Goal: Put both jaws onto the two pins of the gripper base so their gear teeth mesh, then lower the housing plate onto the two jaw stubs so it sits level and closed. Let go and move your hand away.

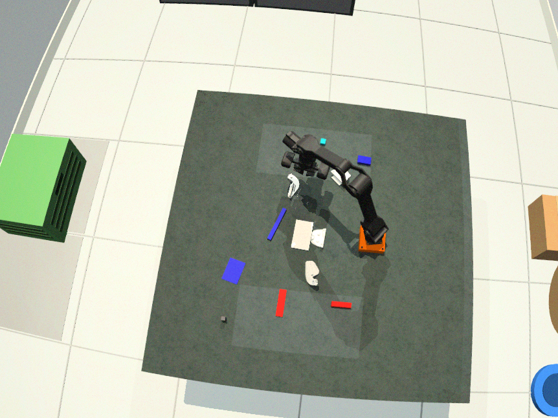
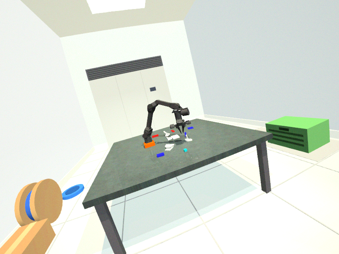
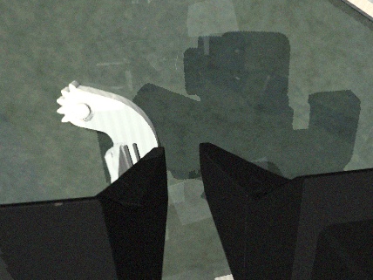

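One white jaw (image 1: 292, 186) (image 2: 188, 139) (image 3: 131, 119) with gear teeth lies on the table; the left finger covers its lower end in the wrist view. My gripper (image 1: 307, 173) (image 2: 181, 133) (image 3: 182, 155) hangs above the table just right of this jaw, with a narrow gap and nothing between its fingertips. The other jaw (image 1: 311, 270) (image 2: 166, 133) lies nearer the front. A pale rectangular part (image 1: 301, 235) (image 2: 175, 137) with a smaller flared part (image 1: 318, 237) beside it lies mid-table. Another white part (image 1: 336, 179) (image 2: 169, 146) is partly hidden by the arm. I cannot tell base from housing plate.
Blue bar (image 1: 276, 224), blue plate (image 1: 233, 270) and dark cube (image 1: 223, 318) lie on the left. Red bars (image 1: 281, 303) (image 1: 340, 305) lie in front. Cyan cube (image 1: 322, 141) (image 2: 185, 150) and blue block (image 1: 364, 160) (image 2: 160, 155) lie at the back. The orange arm base (image 1: 372, 246) (image 2: 149, 144) stands right.
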Robot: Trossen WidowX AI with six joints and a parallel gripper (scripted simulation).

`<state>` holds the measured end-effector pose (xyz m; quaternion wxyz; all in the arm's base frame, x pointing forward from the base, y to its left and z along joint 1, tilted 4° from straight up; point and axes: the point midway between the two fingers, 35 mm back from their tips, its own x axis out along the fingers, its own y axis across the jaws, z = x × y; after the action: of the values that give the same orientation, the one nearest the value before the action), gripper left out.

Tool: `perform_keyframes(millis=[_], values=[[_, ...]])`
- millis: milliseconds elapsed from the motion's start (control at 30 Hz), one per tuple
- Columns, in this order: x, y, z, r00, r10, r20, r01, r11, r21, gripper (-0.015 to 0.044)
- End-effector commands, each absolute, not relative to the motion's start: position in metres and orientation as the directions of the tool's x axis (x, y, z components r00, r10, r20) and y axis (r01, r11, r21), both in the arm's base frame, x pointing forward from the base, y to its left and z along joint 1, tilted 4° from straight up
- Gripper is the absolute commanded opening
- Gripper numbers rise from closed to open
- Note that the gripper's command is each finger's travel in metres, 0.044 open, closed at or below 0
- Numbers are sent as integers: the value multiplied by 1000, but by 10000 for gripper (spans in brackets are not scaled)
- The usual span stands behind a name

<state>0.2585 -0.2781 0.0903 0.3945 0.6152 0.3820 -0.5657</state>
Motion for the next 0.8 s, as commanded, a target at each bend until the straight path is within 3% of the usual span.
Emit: perform_keyframes(millis=[0,367,767], values=[[259,-278,91,68,24,-997,938,-341,56,157],[263,-276,92,69,24,-997,991,-117,65,440],[266,-274,93,69,24,-997,988,134,72,440]])
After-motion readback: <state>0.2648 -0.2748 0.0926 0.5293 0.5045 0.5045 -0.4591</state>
